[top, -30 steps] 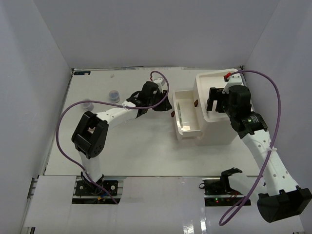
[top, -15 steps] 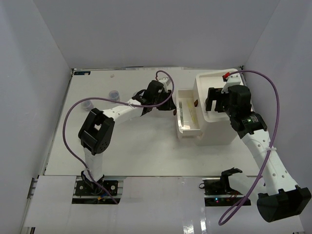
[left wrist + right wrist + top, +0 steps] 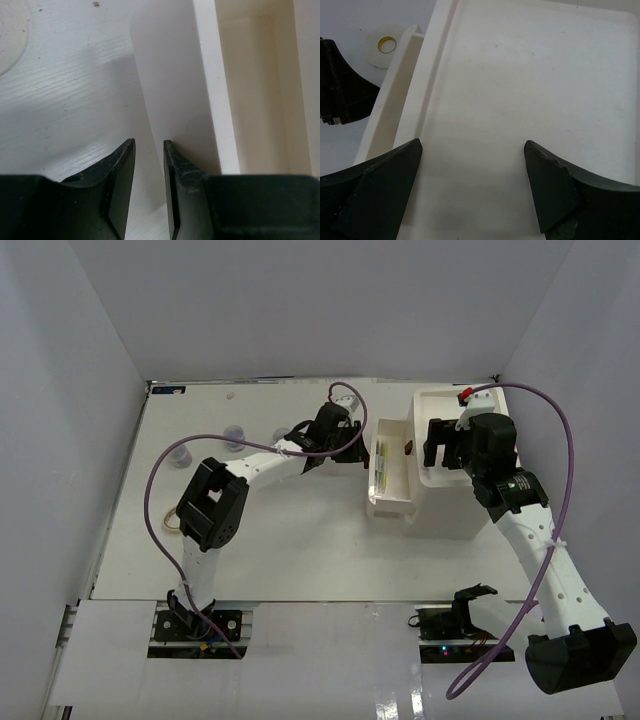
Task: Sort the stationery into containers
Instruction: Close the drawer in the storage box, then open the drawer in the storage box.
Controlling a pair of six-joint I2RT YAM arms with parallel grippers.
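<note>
The left gripper (image 3: 149, 143), jaws narrowly apart and empty, sits just left of the organiser (image 3: 452, 512) at its drawer (image 3: 394, 496). The right gripper (image 3: 472, 145) hangs wide open above the organiser's tray (image 3: 440, 400).

White organiser (image 3: 455, 512) far R, drawer (image 3: 396, 502) pulled out w/ pens (image 3: 381, 470) inside — clear jars (image 3: 236, 433) L.

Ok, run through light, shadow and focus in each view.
Top external: even soft light, faint shadows, sheen on the near white strip. Left wrist: table grain sharp, grey shadow band beside the drawer, left gripper a dark silhouette. Right wrist: organiser tray nearly washed out, tape ring slightly soft.
</note>
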